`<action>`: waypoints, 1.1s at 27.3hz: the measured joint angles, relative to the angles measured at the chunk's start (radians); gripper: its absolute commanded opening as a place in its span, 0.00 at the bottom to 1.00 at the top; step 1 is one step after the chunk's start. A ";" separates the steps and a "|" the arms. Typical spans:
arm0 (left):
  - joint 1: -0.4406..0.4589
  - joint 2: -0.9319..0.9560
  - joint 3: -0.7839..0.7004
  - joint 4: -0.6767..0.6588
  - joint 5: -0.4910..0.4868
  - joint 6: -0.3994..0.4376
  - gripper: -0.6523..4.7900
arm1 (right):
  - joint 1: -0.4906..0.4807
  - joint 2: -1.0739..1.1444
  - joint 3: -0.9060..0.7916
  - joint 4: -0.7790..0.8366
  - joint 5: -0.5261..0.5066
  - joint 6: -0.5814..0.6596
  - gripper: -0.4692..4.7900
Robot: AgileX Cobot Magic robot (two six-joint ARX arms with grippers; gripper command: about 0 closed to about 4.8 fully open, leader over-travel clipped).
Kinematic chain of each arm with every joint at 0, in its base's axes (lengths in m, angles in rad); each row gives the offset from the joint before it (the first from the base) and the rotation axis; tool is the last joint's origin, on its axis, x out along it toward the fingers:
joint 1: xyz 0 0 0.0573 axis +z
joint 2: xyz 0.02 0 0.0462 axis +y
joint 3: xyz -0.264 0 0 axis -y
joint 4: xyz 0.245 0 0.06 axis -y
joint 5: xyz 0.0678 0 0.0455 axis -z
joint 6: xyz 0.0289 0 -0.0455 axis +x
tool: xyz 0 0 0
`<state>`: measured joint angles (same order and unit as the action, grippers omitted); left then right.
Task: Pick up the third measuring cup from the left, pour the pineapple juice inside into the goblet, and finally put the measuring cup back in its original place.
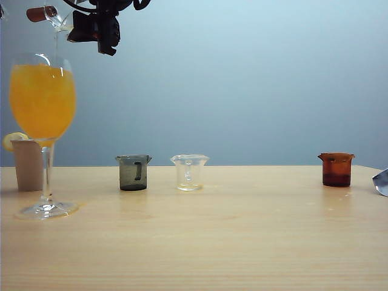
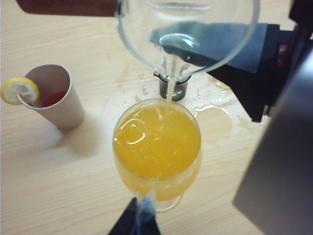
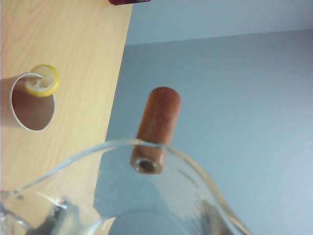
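High above the goblet (image 1: 42, 103), the right end effector (image 1: 100, 27) grips the third measuring cup (image 1: 57, 18), tipped over. Pineapple juice (image 2: 168, 83) runs into the nearly full goblet on the tabletop (image 1: 242, 242). I can see only part of the left end effector.

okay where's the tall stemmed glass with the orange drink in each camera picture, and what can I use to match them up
Exterior view: tall clear stemmed goblet at far left, under the right gripper's tilted clear measuring cup.
Left wrist view: goblet centre, seen from above, juice streaming in.
Right wrist view: goblet not in it.
Shared landmark: beige paper cup with lemon slice.
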<state>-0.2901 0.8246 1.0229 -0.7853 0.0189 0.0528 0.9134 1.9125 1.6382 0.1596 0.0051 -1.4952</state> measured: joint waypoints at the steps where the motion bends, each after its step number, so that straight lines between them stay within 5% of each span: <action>1: 0.000 0.000 0.000 0.000 0.000 0.000 0.11 | 0.000 0.000 0.000 0.000 0.000 -0.007 0.55; 30: 0.000 0.000 0.000 0.000 0.000 0.000 0.11 | 0.011 0.000 0.000 0.000 0.002 -0.156 0.55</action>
<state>-0.2901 0.8246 1.0229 -0.7853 0.0189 0.0528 0.9245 1.9125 1.6386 0.1600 0.0071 -1.6512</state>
